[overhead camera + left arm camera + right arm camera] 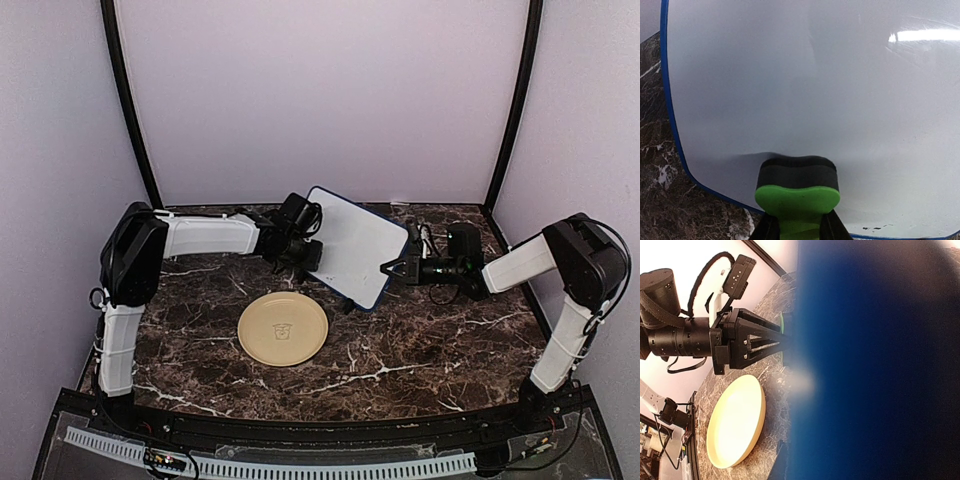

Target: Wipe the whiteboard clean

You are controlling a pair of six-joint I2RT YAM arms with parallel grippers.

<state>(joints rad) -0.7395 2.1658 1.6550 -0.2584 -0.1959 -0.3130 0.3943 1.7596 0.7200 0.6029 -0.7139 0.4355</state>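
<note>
nearest you on the dark marbled worktop point(420, 350) lies the round tan plate point(283, 328), with bare worktop around it. just beyond the plate, a little to its right, is the whiteboard point(352, 240), held between your two arms. it is a small white rectangle with a thin dark-blue frame and rounded corners. its face is almost all clean and glossy, with a bright strip of reflected light. a few small black marks point(875, 228) sit by one framed edge, near a rounded corner.

the left pincer point(310, 252), beyond the plate on the whiteboard's left side, is clamped on the green eraser point(797, 192), whose dark pad is pressed flat to the white face close to the blue edge. the right pincer point(393, 268), to the right of and beyond the plate, is closed tight on the whiteboard's right rim, which is only a blue blur in its own camera.

the whiteboard is tilted, its face up and toward the left arm. its long axis runs diagonally, from far left to nearer right. beyond it a strip of worktop runs to the pale back wall point(320, 90).
</note>
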